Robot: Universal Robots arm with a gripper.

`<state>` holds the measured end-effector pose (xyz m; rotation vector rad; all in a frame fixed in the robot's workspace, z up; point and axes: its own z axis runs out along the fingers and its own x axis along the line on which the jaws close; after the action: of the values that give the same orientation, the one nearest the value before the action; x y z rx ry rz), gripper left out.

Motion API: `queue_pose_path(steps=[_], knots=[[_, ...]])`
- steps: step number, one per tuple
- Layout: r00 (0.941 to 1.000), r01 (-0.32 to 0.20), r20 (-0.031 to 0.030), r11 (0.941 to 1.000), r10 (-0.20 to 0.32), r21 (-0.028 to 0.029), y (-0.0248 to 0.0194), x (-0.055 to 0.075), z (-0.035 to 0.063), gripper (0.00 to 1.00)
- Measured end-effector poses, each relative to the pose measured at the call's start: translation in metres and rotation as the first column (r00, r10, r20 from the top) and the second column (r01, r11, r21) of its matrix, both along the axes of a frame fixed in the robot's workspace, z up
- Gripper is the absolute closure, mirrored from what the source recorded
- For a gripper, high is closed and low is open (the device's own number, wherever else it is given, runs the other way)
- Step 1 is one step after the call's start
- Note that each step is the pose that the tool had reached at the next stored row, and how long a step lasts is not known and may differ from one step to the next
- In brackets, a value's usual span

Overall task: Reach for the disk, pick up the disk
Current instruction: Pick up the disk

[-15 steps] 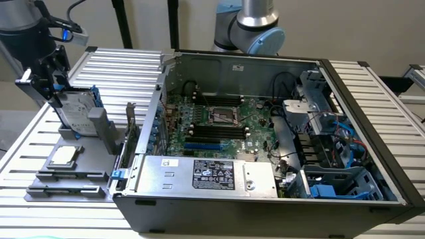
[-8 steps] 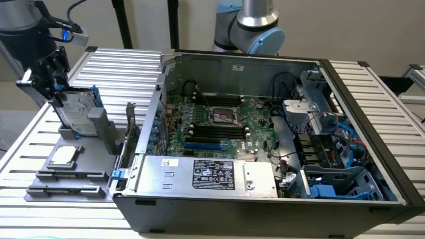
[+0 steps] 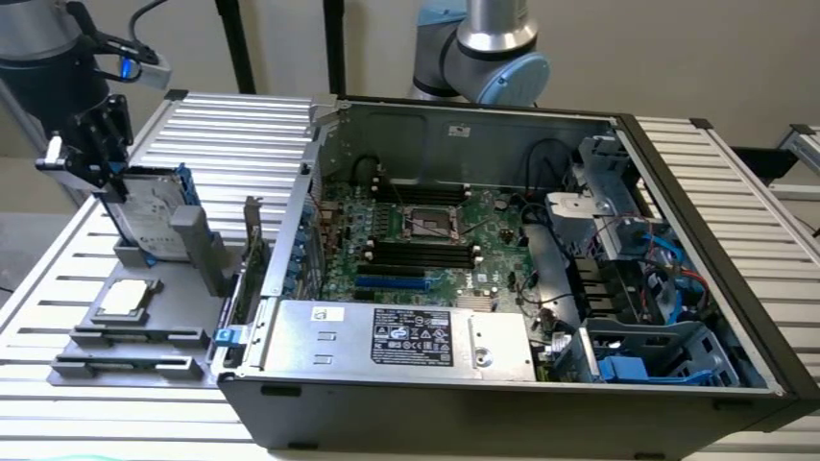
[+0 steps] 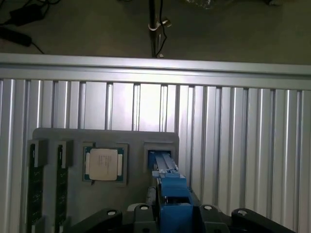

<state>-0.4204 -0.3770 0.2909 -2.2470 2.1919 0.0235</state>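
At the 9 o'clock side of the open computer case [image 3: 513, 288] in the exterior view, the disk [image 3: 148, 216] stands on edge in a slot of the grey holder [image 3: 167, 331], which lies on the slatted metal table [image 3: 244, 125]. Its long axis runs up out of the slot and leans a little toward 11 o'clock, so the free upper end points at the arm. The gripper [image 3: 109, 181] sits right at that upper end, at about 11 o'clock from the middle of the disk, and meets its top edge with no visible gap.

In the wrist view, the camera looks straight down the disk's blue frame edge [image 4: 171, 187]. The narrow edge runs away from the gripper into its slot, and the gripper's black body flanks it on both sides. The approach therefore looks lined up with the disk's long axis and centred across its thin dimension. I cannot tell whether the gripper is clamped on the frame or only straddles it.

The small square chip [image 3: 125, 298] lies flat in its own pocket of the holder, at about 6 o'clock from the disk in the exterior view and apart from it. By my judgement the reach is done, and the disk is not yet lifted from the holder.
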Motion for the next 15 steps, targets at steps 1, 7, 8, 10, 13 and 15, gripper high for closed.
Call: queue_pose_path(steps=[1, 7, 8, 10, 13, 15], knots=[[1.0, 0.0, 0.0, 1.0, 0.0, 0.0, -0.0004, 0.0, 0.0, 0.67], [1.0, 0.0, 0.0, 1.0, 0.0, -0.0002, -0.005, -0.0001, 0.0, 0.67], [1.0, 0.0, -0.0001, 1.0, 0.0, -0.0002, -0.0055, -0.0001, 0.0001, 0.67], [1.0, 0.0, -0.0001, 1.0, 0.0, -0.0002, -0.0057, -0.0001, 0.0001, 0.67], [1.0, 0.0, 0.0, 1.0, 0.0, -0.0001, -0.006, -0.0001, 0.0001, 0.67], [1.0, 0.0, 0.0, 1.0, 0.0, 0.0002, -0.007, -0.0002, 0.0, 0.67]])
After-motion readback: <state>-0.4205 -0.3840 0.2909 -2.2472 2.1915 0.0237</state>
